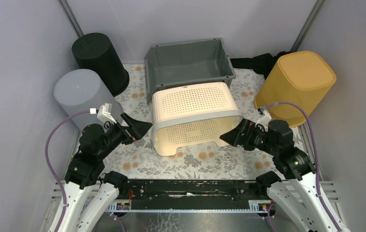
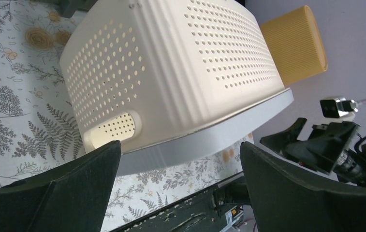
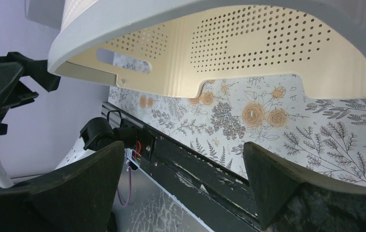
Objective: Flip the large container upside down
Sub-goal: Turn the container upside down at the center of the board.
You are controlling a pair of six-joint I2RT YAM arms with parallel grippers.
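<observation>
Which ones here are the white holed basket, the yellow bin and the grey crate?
white basket point(image 1: 193, 102), top view, perforated upper face.
yellow bin point(image 1: 302, 72), top view, flat top face.
grey crate point(image 1: 185, 65), top view, bare inside.

around the basket point(image 1: 193, 113), seen from above: at 12 the grey bin point(image 1: 188, 60) stands close behind it, leaving no lane. at 10 the grey drum point(image 1: 81, 92) and black drum point(image 1: 98, 55) crowd the left wall. at 2 the yellow bin point(image 1: 299, 84) fills the corner. at 6 bare mat point(image 1: 190, 162) lies open to the rail point(image 1: 185, 188), with room under the basket's raised rim.
</observation>
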